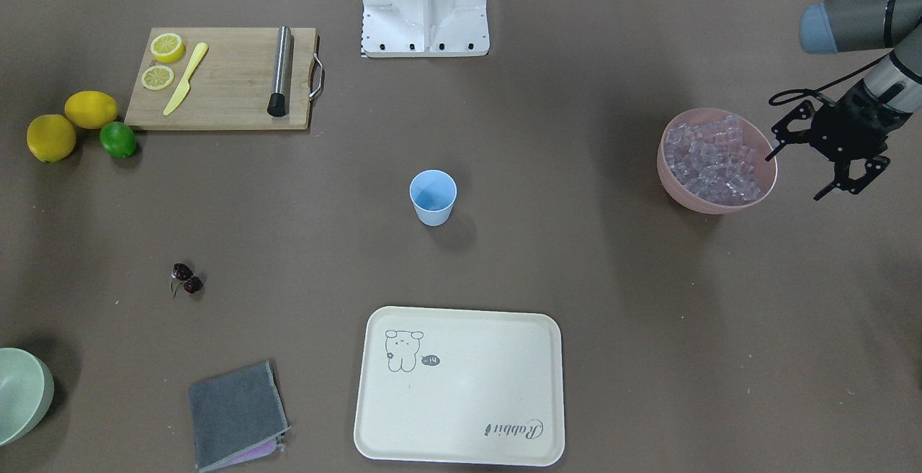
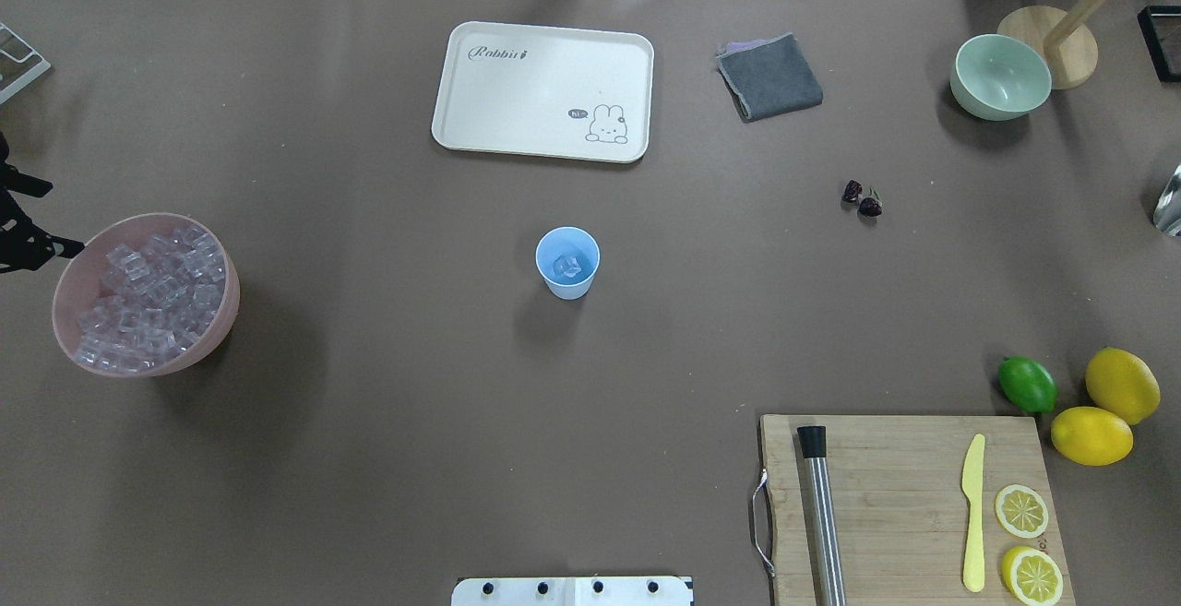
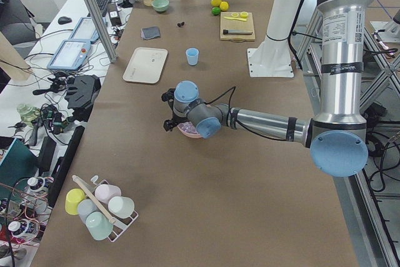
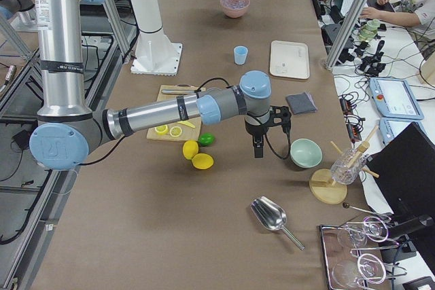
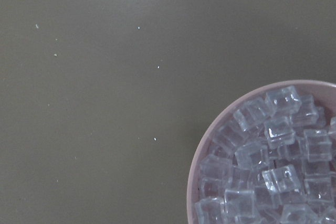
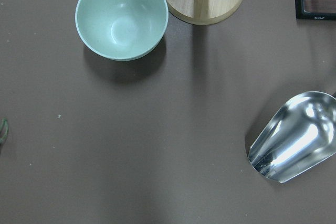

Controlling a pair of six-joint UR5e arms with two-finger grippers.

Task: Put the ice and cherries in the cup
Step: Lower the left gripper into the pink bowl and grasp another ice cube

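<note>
The left gripper (image 1: 794,176) is mostly cut off at the left edge of the overhead view. The front-facing view shows it whole, hovering just beside the rim of the round pink plastic bowl (image 2: 221,315) with its two black fingers spread apart and empty. The bowl is heaped with small clear, faintly lilac plastic ice cubes (image 2: 148,297). Well apart to the right, mid-table, stands the small light blue plastic cup (image 2: 567,262), upright. Clear ice lies at its bottom, but the number of cubes is hard to make out. Beyond the cup lies a cream rectangular tray (image 2: 517,117) with a rabbit drawing, then a folded grey cloth (image 2: 769,77). Further right, the pair of small dark red cherries (image 2: 861,199) rests on the bare table, well apart from the cup. Past them sit a pale green bowl (image 2: 969,89) and a round wooden stand base (image 2: 1075,57). On the near side lies a wooden cutting board (image 2: 904,495) with a steel rod, a yellow plastic knife and two lemon halves. A green lime (image 2: 1027,384) and two whole lemons lie just beside it. A shiny metal scoop (image 2: 1170,203) is cut off at the right edge. The right gripper (image 4: 258,142) shows only in the right side view, with its fingers apart.
</note>
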